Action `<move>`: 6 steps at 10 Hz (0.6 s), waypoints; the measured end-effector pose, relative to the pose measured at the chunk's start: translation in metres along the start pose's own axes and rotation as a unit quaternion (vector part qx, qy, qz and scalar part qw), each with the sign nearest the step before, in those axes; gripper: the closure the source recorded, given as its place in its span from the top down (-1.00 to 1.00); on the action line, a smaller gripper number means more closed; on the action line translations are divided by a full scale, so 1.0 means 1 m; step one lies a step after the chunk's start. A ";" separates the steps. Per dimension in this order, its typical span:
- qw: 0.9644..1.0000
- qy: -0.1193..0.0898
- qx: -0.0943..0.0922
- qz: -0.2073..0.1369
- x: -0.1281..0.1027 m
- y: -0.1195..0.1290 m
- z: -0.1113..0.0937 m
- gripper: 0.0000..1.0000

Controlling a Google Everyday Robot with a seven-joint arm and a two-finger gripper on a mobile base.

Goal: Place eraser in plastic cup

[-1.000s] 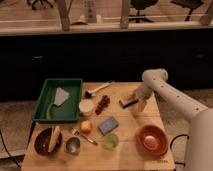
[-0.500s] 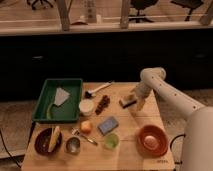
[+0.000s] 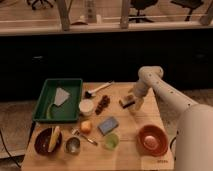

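Tan-topped eraser (image 3: pixel 126 101) is still sitting unmoved at the gripper (image 3: pixel 133 104), whose grip cannot be told, so the carry to the cup (image 3: pixel 111 141) at seven o'clock is waiting.

- Eraser (image 3: pixel 127 101): tan top over a black base.
- Plastic cup (image 3: pixel 111 141): pale, see-through green.
- Gripper (image 3: pixel 134 104), down at the eraser: off-white.
- Tray (image 3: pixel 75 107): deep green.
- Pad (image 3: pixel 107 125): blue-grey.
- Bowl (image 3: pixel 141 135): rusty orange.
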 end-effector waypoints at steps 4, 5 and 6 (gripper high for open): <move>1.000 -0.008 -0.012 -0.001 0.003 0.000 0.008 -0.54; 1.000 -0.011 -0.014 -0.001 0.004 0.001 0.009 -0.75; 1.000 -0.012 -0.017 -0.001 0.004 0.000 0.011 -0.95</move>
